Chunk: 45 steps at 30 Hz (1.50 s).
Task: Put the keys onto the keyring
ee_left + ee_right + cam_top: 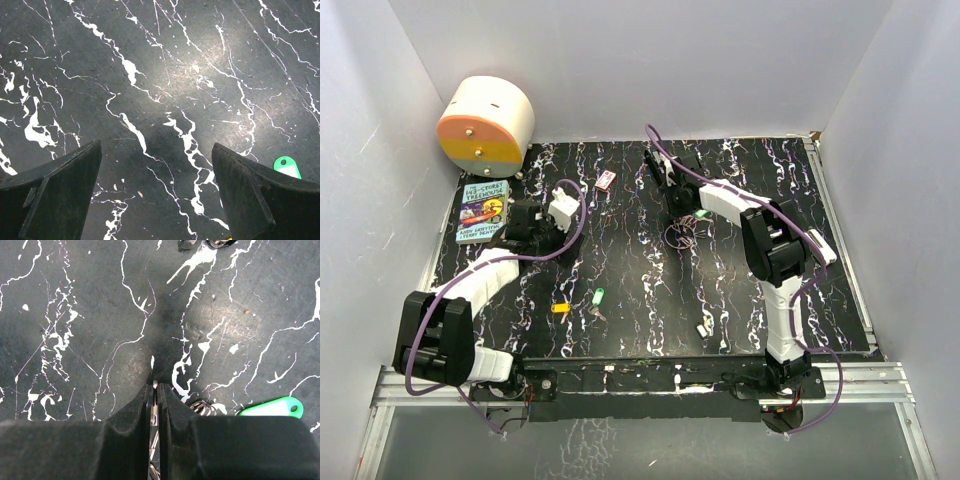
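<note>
My right gripper (pixel 682 210) is low over the middle-back of the black marbled mat. In the right wrist view its jaws (pixel 155 386) are shut on a thin silvery metal edge, seemingly the keyring (pixel 681 234). Ring coils (pixel 202 407) and a green tag (pixel 272 407) show beside its right finger. A key with a green tag (pixel 598 297) lies near the mat's front middle and also shows in the left wrist view (pixel 286 166). My left gripper (pixel 542 228) is open and empty (pixel 156 165), above bare mat at the left.
An orange tag (pixel 560 307) lies beside the green-tagged key. A small pale piece (pixel 703 328) lies front right. A pink-red card (pixel 606 180), a book (pixel 482 210) and a round white-and-orange box (pixel 485 122) sit at the back left. White walls enclose the mat.
</note>
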Motion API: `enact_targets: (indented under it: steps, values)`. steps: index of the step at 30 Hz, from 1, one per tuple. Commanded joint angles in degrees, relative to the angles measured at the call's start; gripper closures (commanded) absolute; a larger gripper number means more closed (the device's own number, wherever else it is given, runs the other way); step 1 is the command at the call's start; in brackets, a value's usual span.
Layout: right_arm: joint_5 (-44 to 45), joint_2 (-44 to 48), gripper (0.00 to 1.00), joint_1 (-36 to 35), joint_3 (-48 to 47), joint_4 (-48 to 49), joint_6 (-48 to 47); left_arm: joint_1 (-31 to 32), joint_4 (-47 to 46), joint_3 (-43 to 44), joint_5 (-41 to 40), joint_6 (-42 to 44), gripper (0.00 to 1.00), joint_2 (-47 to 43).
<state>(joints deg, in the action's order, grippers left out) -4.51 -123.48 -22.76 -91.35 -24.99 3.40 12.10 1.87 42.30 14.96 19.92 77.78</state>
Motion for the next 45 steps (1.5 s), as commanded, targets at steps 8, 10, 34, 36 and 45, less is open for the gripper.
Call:
enact_targets:
  steps: [8,10,34,36,45]
  values:
    - [-0.55,-0.52,0.91,0.00,4.09,-1.47,-0.82,-0.07,7.06,1.70,8.58,2.34,0.11,-2.63]
    - [-1.39,-0.51,0.93,0.00,4.87,-1.71,-1.94,0.75,12.88,3.78,14.87,4.55,0.14,-2.82]
    - [6.63,29.72,0.93,0.55,15.68,18.89,2.91,18.45,31.71,6.34,1.60,9.45,0.35,-3.35]
    - [6.33,31.74,0.93,0.85,15.33,18.05,3.08,19.05,32.32,7.67,2.13,9.10,0.37,-1.87]
    - [2.01,39.89,0.93,3.55,19.37,16.95,5.37,24.04,33.54,8.20,2.59,9.50,0.43,2.85]
